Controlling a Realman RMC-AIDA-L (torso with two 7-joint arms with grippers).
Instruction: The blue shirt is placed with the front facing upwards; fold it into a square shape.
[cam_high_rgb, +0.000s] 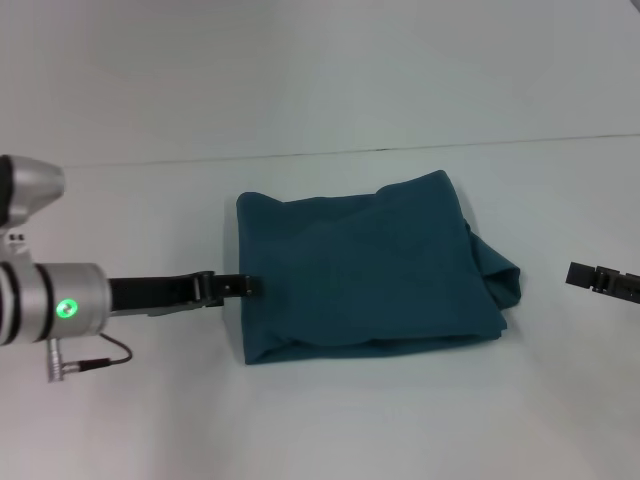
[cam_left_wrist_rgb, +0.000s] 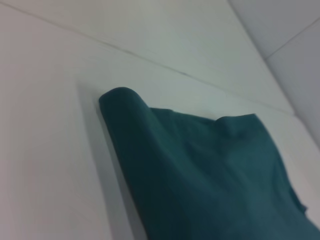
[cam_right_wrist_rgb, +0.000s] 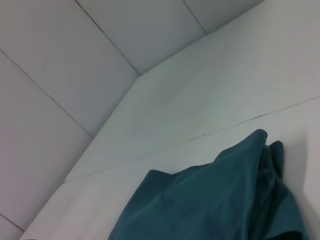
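Head view: blue shirt (cam_high_rgb: 370, 270) folded, plain side up, frame centre on white surface (cam_high_rgb: 330, 420). Left gripper (cam_high_rgb: 243, 286) at its left edge, jaws' state unreadable. Right gripper (cam_high_rgb: 580, 275) far right, apart, jaws unreadable.

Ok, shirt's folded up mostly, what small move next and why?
Probably bring the right gripper in to tuck the bunched flap sticking out on the right edge of the dark teal-blue cotton shirt; the rest already looks roughly square. The left gripper sits at its left edge.
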